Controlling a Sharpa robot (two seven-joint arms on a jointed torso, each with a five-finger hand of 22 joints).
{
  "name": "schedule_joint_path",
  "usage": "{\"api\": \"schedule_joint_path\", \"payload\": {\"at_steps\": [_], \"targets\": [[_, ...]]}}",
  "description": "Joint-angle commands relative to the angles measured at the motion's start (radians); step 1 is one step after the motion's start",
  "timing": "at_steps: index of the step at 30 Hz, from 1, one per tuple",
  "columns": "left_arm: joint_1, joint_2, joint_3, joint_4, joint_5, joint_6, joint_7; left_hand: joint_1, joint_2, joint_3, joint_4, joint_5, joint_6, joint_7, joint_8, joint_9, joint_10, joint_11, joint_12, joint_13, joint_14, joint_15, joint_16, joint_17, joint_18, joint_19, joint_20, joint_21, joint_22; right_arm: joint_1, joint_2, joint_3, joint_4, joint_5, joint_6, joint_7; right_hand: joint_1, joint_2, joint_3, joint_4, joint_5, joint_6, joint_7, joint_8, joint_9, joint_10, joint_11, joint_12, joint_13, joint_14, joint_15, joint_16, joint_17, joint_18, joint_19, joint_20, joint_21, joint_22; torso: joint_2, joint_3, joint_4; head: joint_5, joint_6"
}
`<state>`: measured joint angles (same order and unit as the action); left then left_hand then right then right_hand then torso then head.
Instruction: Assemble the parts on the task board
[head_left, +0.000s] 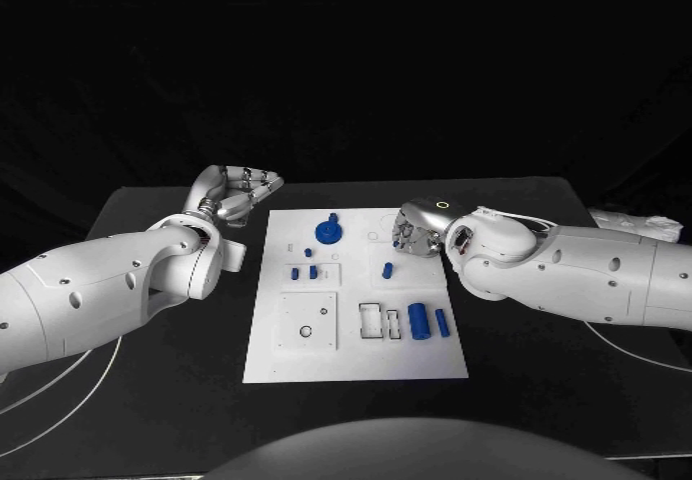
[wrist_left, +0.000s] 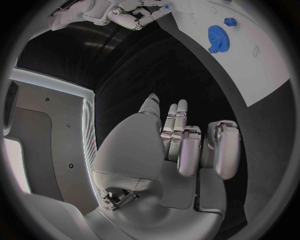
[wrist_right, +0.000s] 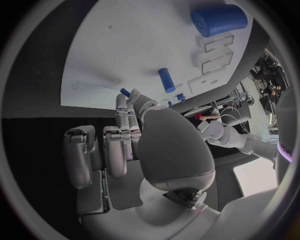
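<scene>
Blue parts (head_left: 420, 321) lie on the white task board (head_left: 433, 360) in the middle of the black table (head_left: 159, 400). Left hand (head_left: 240, 190) is off the board's far left corner, fingers curled, holding nothing. Right hand (head_left: 418, 228) sits at the board's far right edge, fingers curled, holding a small blue peg

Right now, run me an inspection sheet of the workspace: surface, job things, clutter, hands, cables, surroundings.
Surface: black table, bearing the white task board.
Job's things: blue gear, large blue cylinder and small blue pegs on the board.
Clutter: white crumpled item at the table's far right corner.
Hands: left hand curled, holding nothing; right hand at the board's right edge, holding a small blue peg.
Cables: white cables beside both arms.
Surroundings: dark backdrop.
</scene>
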<state>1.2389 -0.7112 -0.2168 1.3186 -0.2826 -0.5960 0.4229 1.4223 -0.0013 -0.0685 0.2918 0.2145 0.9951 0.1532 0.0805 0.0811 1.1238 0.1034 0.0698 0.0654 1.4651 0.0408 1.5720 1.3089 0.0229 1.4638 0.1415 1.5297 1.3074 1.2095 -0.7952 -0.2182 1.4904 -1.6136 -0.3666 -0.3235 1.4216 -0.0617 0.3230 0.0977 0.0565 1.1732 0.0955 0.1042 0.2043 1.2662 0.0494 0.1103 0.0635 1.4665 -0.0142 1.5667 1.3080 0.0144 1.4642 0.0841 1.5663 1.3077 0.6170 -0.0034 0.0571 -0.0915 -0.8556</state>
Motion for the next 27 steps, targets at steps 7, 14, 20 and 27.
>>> {"api": "schedule_joint_path", "payload": {"at_steps": [7, 14, 20, 27], "targets": [[0.001, 0.004, 0.001, 0.001, -0.004, 0.015, 0.003, 0.001, 0.012, -0.006, 0.000, 0.006, 0.003, -0.001, 0.005, 0.001, 0.003, -0.005, -0.001, 0.001, 0.106, -0.007, -0.001, 0.262, -0.012, 0.075, -0.002, 0.000, 0.249, 0.000, -0.012, 0.001, 0.010, 0.247, -0.146, 0.107, 0.015, 0.002, 0.001, -0.006, 0.004, 0.006, 0.006, -0.001, -0.001, 0.009, 0.005, -0.009, -0.001, 0.104, 0.008, 0.004, 0.263, -0.014, 0.107, 0.010, 0.005, 0.263, -0.001, -0.0002, 0.0001, 0.000, -0.003], [0.001, 0.003, 0.001, 0.002, -0.004, 0.015, 0.002, 0.001, 0.012, -0.006, 0.000, 0.006, 0.003, -0.001, 0.005, 0.001, 0.003, -0.005, -0.001, 0.001, 0.106, -0.007, -0.001, 0.262, -0.012, 0.075, -0.002, 0.000, 0.249, 0.000, -0.017, 0.001, 0.012, 0.354, -0.187, 0.158, 0.016, 0.002, 0.001, -0.007, 0.004, 0.006, 0.008, -0.003, -0.002, 0.009, 0.007, -0.013, -0.002, 0.104, 0.010, 0.004, 0.263, -0.014, 0.107, 0.012, 0.005, 0.263, -0.001, 0.0001, -0.0002, 0.001, -0.002], [0.001, 0.003, 0.001, 0.002, -0.004, 0.020, -0.001, 0.003, 0.014, -0.009, 0.000, 0.006, 0.005, -0.002, 0.006, 0.002, 0.004, -0.005, -0.001, 0.001, 0.106, -0.008, -0.001, 0.262, -0.011, 0.074, -0.003, -0.001, 0.248, 0.000, -0.017, 0.001, 0.010, 0.458, -0.219, 0.199, 0.016, 0.002, 0.001, -0.007, 0.004, 0.005, 0.009, -0.004, -0.002, 0.009, 0.008, -0.015, -0.002, 0.104, 0.011, 0.004, 0.263, -0.014, 0.107, 0.013, 0.005, 0.263, -0.001, -0.0001, 0.0002, 0.001, -0.001], [0.001, 0.008, 0.000, 0.001, -0.005, 0.029, -0.011, 0.005, 0.014, -0.011, 0.000, 0.006, 0.003, -0.001, 0.005, 0.001, 0.002, -0.005, -0.002, 0.001, 0.106, -0.008, -0.001, 0.262, -0.011, 0.072, -0.003, -0.003, 0.248, 0.000, -0.015, 0.001, 0.007, 0.616, -0.223, 0.230, 0.016, 0.001, 0.000, -0.006, 0.005, 0.004, 0.012, -0.006, -0.003, 0.010, 0.009, -0.018, -0.002, 0.104, 0.012, 0.004, 0.263, -0.014, 0.107, 0.015, 0.005, 0.263, 0.000, 0.0000, 0.0000, 0.001, -0.001]]}}
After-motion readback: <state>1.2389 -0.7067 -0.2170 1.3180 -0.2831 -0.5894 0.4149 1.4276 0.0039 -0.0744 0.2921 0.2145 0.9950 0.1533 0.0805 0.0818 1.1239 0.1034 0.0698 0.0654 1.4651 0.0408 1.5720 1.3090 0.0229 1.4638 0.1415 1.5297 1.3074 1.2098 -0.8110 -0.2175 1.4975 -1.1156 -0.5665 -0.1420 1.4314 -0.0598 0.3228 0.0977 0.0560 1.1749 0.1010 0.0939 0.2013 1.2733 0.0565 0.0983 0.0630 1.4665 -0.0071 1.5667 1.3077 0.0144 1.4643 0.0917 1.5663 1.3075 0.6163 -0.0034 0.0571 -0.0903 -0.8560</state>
